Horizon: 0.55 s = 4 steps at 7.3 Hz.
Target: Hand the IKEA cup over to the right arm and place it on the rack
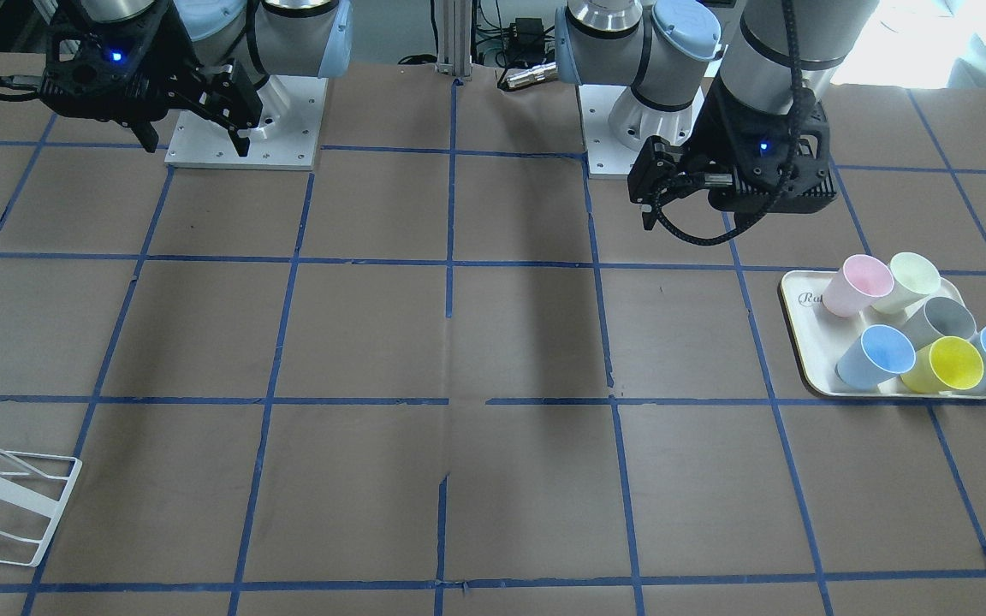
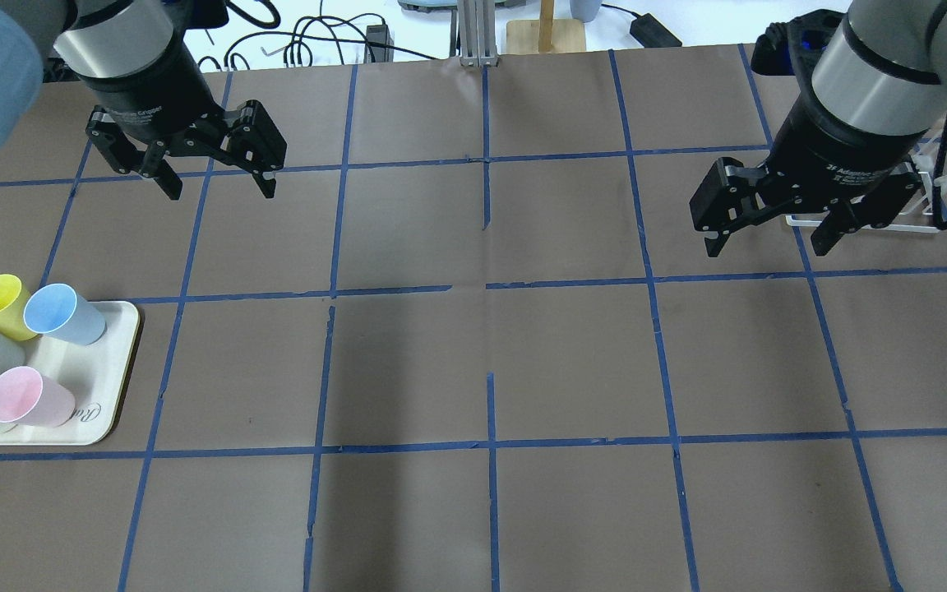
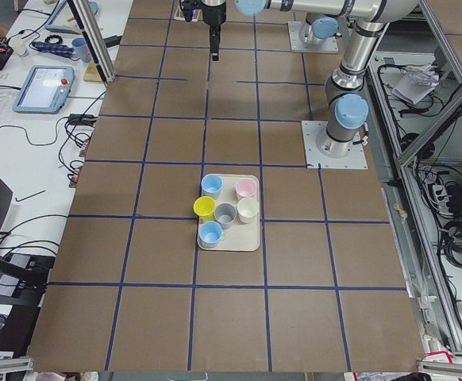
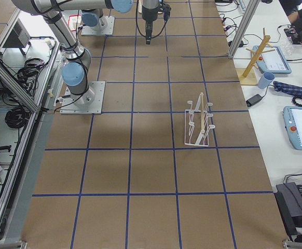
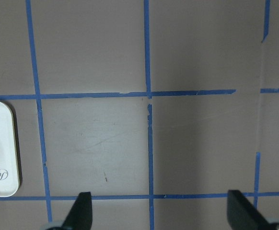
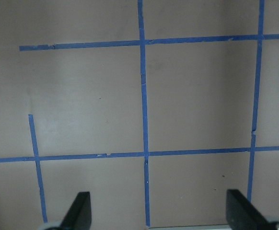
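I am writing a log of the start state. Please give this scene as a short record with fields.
IKEA cup: grey, on the cream tray among five coloured cups, not gripped
rack: on the robot's right side, no cup on it
left gripper: open, empty, above the table
right gripper: open, empty, above the table
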Each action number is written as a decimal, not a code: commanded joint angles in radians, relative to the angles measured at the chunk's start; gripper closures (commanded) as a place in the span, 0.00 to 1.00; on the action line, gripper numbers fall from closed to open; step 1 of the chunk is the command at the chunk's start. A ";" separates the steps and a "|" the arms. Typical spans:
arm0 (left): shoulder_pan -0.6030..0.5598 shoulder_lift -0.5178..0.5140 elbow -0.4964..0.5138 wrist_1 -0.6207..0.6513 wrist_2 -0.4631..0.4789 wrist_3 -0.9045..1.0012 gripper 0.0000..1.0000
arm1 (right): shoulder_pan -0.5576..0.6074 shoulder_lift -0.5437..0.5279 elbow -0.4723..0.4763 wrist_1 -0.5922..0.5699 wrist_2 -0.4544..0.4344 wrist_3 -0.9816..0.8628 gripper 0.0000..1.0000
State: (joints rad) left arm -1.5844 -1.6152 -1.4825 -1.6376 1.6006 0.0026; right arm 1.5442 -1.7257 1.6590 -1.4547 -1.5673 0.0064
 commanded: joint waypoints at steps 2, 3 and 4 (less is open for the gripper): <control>-0.003 -0.002 0.001 0.047 -0.004 0.004 0.00 | -0.001 0.000 -0.001 -0.001 -0.005 -0.006 0.00; -0.006 0.029 -0.028 0.044 0.001 0.011 0.00 | -0.001 0.000 -0.001 -0.001 -0.005 -0.006 0.00; 0.013 0.040 -0.054 0.048 0.001 0.045 0.00 | -0.001 0.000 -0.001 -0.001 -0.007 -0.008 0.00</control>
State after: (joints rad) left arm -1.5845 -1.5940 -1.5076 -1.5953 1.5999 0.0196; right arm 1.5433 -1.7257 1.6583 -1.4556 -1.5723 0.0000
